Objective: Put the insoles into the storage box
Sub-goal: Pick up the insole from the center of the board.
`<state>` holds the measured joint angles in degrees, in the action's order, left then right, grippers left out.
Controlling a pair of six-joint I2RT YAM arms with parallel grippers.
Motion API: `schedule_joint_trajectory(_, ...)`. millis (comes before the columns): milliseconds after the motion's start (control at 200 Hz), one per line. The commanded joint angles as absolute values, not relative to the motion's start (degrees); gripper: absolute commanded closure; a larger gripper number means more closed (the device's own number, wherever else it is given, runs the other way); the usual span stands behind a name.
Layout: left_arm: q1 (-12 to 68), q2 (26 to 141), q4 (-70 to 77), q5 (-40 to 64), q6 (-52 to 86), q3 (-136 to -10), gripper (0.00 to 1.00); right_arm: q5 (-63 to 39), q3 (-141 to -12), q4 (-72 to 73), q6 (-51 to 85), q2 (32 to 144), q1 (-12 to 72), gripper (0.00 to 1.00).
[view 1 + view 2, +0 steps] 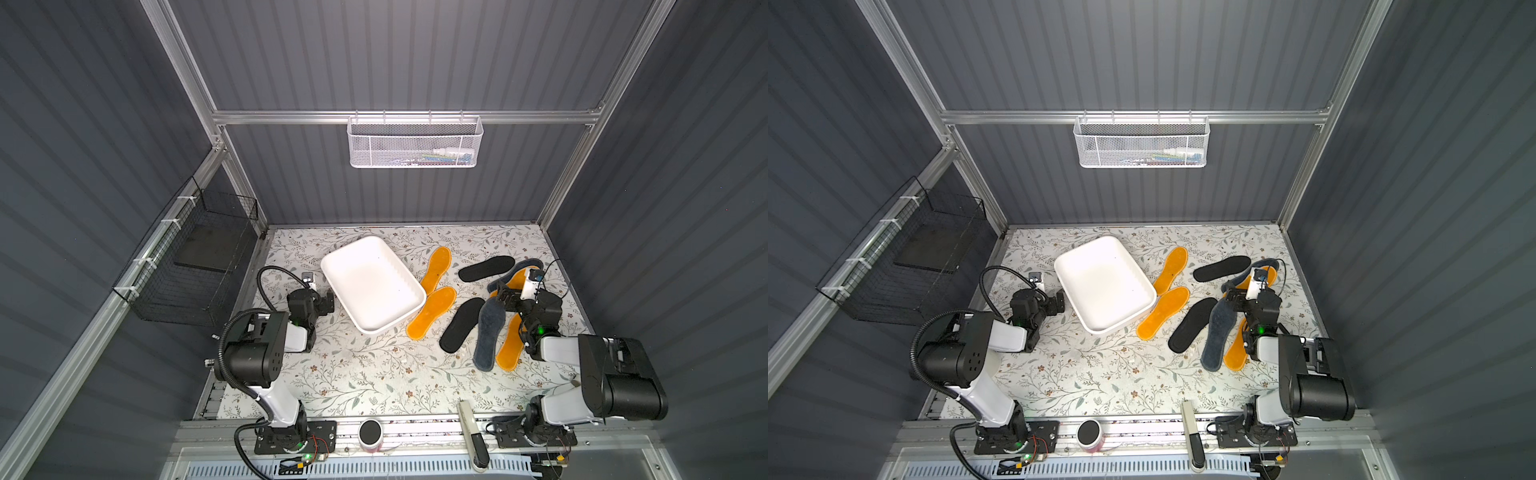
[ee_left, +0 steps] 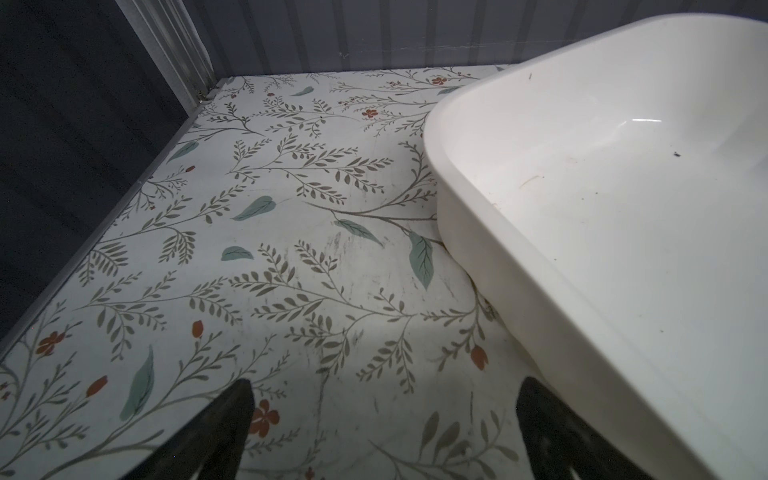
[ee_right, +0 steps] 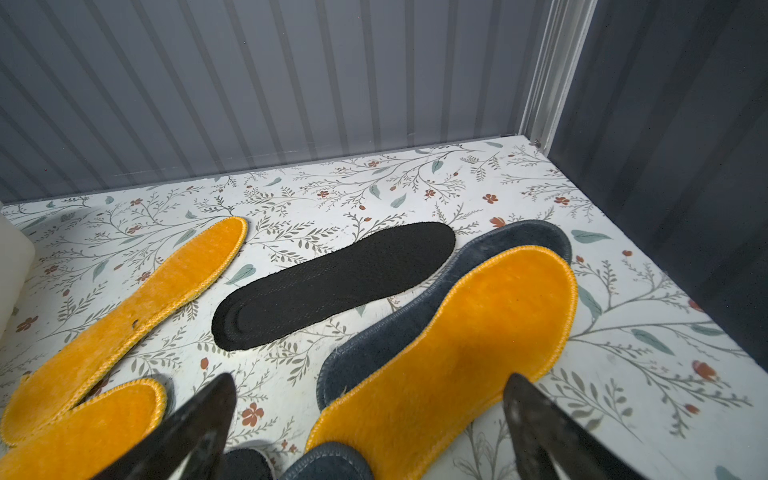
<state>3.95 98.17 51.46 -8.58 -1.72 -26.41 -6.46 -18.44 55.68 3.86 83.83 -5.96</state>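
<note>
Black wire basket (image 1: 187,266) on the left wall. Then left gripper (image 1: 327,300), low over the floral worktop (image 1: 353,374), jaws spread with nothing between them, just left of the storage box (image 1: 370,282). Box is white, skewed, mid-left on the worktop. All insoles (image 1: 438,268) lie on the worktop right of it: two orange just beside its right rim, then a black insole (image 1: 461,324), a grey-blue insole (image 1: 489,332), another orange alongside, and one black further back. Far right, right gripper (image 3: 370,377), jaws spread wide, over an orange insole (image 3: 469,332) stacked on a second grey-blue one.
</note>
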Motion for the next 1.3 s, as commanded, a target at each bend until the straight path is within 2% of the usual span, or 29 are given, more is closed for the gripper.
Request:
schedule_joint_trajectory(0,4.0,98.3,51.5,-9.1,-1.3,-27.4,0.0,-7.0,-18.7,56.1,3.7,83.9,-5.8,0.01)
schedule_joint_trajectory(675,4.0,98.1,52.4,-8.6,-1.9,-27.1,0.0,-7.0,-18.8,56.1,3.7,83.9,-5.8,0.01)
schedule_joint_trajectory(1026,4.4,86.7,45.3,-10.6,-1.3,-25.8,0.0,-3.2,-14.6,63.9,5.1,83.3,-5.8,0.01)
schedule_joint_trajectory(1296,4.6,80.5,33.9,-8.2,2.3,-30.6,0.0,-3.3,-16.2,54.0,4.8,75.6,-5.8,0.01)
